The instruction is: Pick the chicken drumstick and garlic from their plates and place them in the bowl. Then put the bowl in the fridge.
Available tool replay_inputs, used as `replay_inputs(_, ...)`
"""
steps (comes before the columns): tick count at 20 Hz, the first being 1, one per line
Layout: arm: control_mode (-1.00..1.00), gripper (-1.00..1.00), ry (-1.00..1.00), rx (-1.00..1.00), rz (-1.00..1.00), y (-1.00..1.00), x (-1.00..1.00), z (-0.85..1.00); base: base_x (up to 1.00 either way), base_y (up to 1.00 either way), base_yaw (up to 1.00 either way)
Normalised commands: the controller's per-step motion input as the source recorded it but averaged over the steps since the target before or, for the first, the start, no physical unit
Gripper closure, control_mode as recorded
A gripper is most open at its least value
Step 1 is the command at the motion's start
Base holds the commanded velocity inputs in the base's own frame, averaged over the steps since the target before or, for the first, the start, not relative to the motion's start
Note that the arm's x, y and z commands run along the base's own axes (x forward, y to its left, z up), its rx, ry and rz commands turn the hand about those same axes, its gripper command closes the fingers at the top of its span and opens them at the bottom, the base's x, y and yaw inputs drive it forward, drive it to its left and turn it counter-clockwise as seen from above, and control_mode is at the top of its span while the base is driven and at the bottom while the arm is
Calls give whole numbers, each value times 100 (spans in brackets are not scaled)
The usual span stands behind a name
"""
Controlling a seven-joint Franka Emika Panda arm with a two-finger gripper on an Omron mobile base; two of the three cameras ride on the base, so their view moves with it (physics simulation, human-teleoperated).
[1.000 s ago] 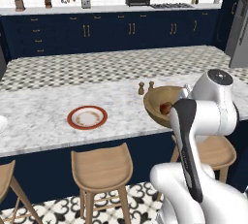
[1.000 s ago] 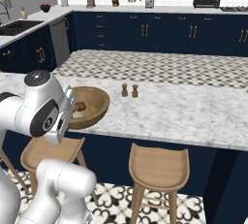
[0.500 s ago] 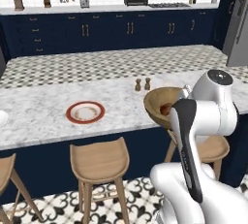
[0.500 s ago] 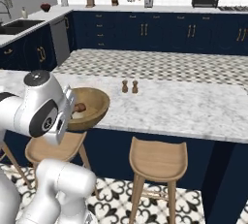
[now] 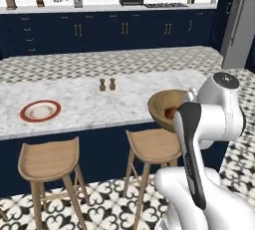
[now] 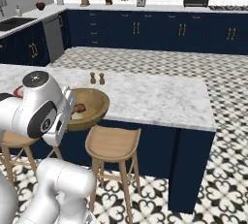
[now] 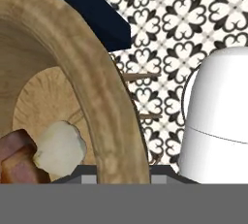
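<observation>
**Bowl lifted clear of the island, base swinging toward the fridge**

Off the island's near edge, the bowl (image 5: 167, 108) now hangs in the air above a stool (image 5: 153, 145), carried at the end of the arm. A second ago it was at the counter edge; since then both base views have shifted sideways, so the base is driving, and the fridge (image 5: 240, 22) now shows more fully at the far right. By my reading both foods are loaded and the carry to the fridge is under way.

The gripper's fingertips are hidden under the bowl rim (image 7: 92, 87) in the hand view, so I cannot tell how it is set, though the bowl riding with the arm suggests a grip on its rim.

Count:
- one bowl
- one drumstick (image 7: 17, 162), inside the bowl
- one garlic (image 7: 59, 148), inside the bowl, touching the drumstick
- one plate (image 5: 41, 110), red-rimmed, bare
- two shakers (image 5: 107, 84)
- two stools in the left base view
</observation>
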Motion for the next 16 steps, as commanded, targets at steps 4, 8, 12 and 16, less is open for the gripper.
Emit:
replay_inputs(4,100,100,0,0,0,0,0,0,-28,-100,0)
replay_inputs(8,100,100,0,0,0,0,0,0,-3,-100,0)
replay_inputs(12,100,100,0,0,0,0,0,0,0,-100,-2)
replay_inputs(16,100,100,0,0,0,0,0,0,5,-100,-4)
